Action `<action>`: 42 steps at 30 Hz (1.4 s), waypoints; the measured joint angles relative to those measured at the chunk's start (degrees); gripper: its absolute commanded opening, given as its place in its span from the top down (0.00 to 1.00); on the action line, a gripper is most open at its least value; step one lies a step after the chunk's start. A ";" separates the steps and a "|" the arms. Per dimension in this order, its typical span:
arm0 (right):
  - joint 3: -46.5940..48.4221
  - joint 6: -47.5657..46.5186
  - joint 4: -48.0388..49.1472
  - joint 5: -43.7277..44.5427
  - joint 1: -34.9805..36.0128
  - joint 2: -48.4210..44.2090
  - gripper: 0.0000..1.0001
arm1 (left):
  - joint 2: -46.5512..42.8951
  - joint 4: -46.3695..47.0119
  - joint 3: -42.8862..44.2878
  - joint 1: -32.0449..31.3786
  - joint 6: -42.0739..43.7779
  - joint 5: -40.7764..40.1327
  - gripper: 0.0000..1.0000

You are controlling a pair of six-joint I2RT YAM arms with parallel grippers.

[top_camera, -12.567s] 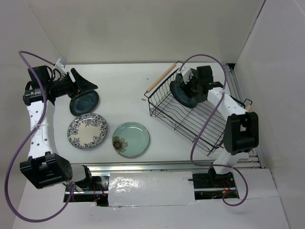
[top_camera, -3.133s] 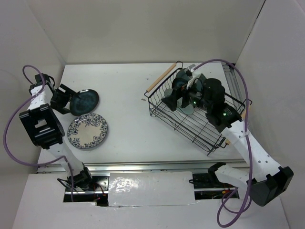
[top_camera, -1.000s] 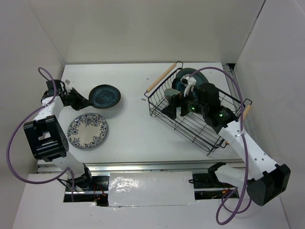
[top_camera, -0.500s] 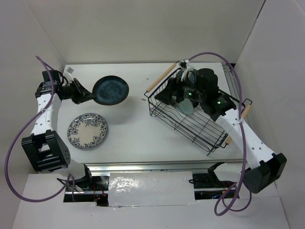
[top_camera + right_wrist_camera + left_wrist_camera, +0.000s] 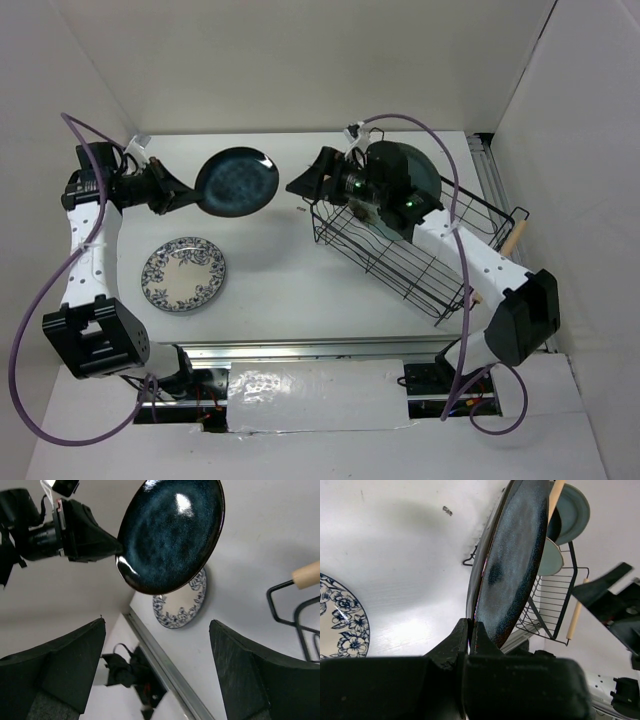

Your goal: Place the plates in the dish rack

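My left gripper [image 5: 182, 197] is shut on the rim of the glossy dark navy plate [image 5: 237, 183], which it holds tilted in the air above the table. In the left wrist view the jaws [image 5: 471, 627] pinch the navy plate [image 5: 515, 560] edge-on. My right gripper [image 5: 308, 178] is open, just right of that plate and pointing at it. In the right wrist view the navy plate [image 5: 170, 535] hangs beyond the spread fingers, untouched. The white plate with blue flowers [image 5: 183, 273] lies flat at the front left. In the dish rack [image 5: 420, 262] stand the grey-teal plate [image 5: 405, 172] and the mint plate [image 5: 551, 557].
The rack's wooden handles [image 5: 516, 232] stick out at its ends; one [image 5: 307, 575] shows beside my right fingers. White walls close in the table on three sides. A metal rail [image 5: 330, 347] runs along the near edge. Purple cables loop above both arms.
My left gripper has lifted the navy plate and carried it rightwards towards the rack. My right gripper has come out of the rack and swung left to face the plate.
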 measured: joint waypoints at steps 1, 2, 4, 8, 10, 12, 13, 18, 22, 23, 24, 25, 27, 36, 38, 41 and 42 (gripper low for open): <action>-1.38 2.51 2.29 1.01 0.74 0.39 0.10 | -0.31 -0.09 0.00 0.00 -0.09 0.37 1.00; -2.62 4.98 4.26 1.84 1.38 0.79 0.11 | -0.57 -0.15 0.00 0.00 -0.17 0.74 1.00; -4.42 9.27 7.15 4.07 2.67 1.77 0.11 | -1.09 -0.15 0.00 0.00 -0.46 1.51 1.00; -4.87 15.63 10.12 7.54 5.35 5.14 0.10 | -1.88 -0.09 0.00 0.00 -1.53 3.15 1.00; -4.87 18.08 11.74 8.79 6.62 6.82 0.10 | -2.12 -0.09 0.00 0.00 -1.62 4.11 1.00; -4.87 20.13 13.38 9.40 7.37 8.50 0.13 | -2.29 -0.09 0.00 0.00 -1.75 4.94 1.00; -4.87 21.44 14.62 9.42 7.65 9.46 0.14 | -2.43 -0.09 0.00 0.00 -1.77 5.29 1.00; -4.85 26.67 21.70 8.68 8.07 14.14 0.29 | -3.19 -0.09 0.00 0.00 -2.32 5.84 1.00; -4.68 29.05 25.44 8.17 8.33 15.85 0.45 | -3.76 0.00 -0.11 0.00 -2.62 5.79 1.00; -4.57 29.29 26.12 8.02 8.44 15.89 0.47 | -3.80 0.13 -0.26 0.00 -2.75 5.92 1.00; -4.48 29.70 26.88 7.85 8.55 15.89 0.49 | -3.89 0.31 -0.48 0.04 -2.80 6.03 1.00; -4.35 30.01 27.69 7.76 8.63 15.89 0.51 | -3.96 0.35 -0.63 0.04 -2.80 6.10 1.00; -4.17 30.23 28.89 7.67 8.87 15.89 0.54 | -4.20 0.35 -1.09 0.04 -2.75 6.21 1.00; -3.69 30.80 29.22 7.54 9.01 15.87 1.00 | -5.42 1.95 -1.97 0.52 -2.27 6.95 1.00; -2.58 29.79 28.46 7.32 8.94 15.76 1.00 | -5.55 1.53 -1.99 0.63 -2.56 6.69 0.99; 1.27 24.37 22.67 7.37 8.85 15.04 1.00 | -5.55 1.01 -1.70 0.68 -2.32 6.80 0.55; 2.95 21.64 20.31 7.28 8.70 14.71 1.00 | -5.55 0.42 -1.49 0.55 -2.12 6.69 0.43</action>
